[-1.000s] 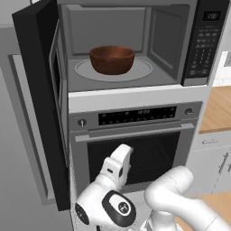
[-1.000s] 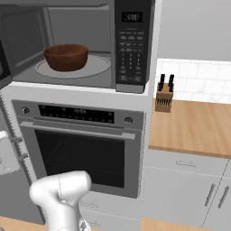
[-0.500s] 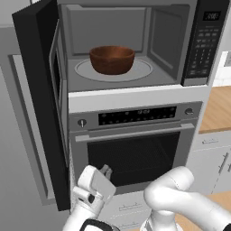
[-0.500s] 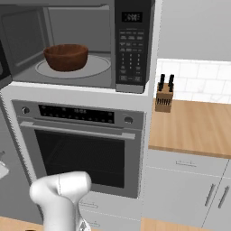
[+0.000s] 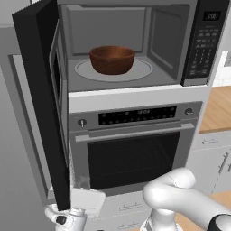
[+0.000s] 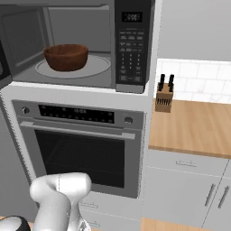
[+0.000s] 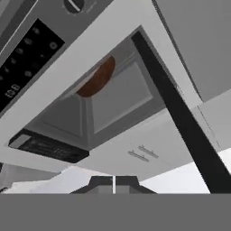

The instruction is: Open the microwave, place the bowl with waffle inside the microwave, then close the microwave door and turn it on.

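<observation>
- Gripper (image 7: 113,184) closed with nothing between the fingertips; tips seen together at the bottom of the hand view, empty.
- Hand low down in front of the oven (image 5: 135,149), just beneath the bottom edge of the microwave door (image 5: 43,103), near the lower left of the left base view.
- Microwave door swung wide open, standing edge-on out toward the robot on the left side of the microwave (image 5: 131,49); long axis vertical, hinge on the left.
- Bowl (image 5: 112,59) already inside, sitting on the pale turntable (image 5: 83,70), roughly centred in the cavity; waffle not discernible from these angles.
- Door just above the hand and slightly to its left; probable next move a rise behind the outer face, then a push rightward to swing it shut.
- Keypad strip (image 6: 132,43) on the right side of the microwave, far up and across from the hand; to be reached only after closing.
- Single arm, so no choice of nearer hand.
- Count: one microwave, one microwave door, one bowl, one turntable, one oven, one knife block (image 6: 164,96) on the wooden counter (image 6: 194,128) to the right.
</observation>
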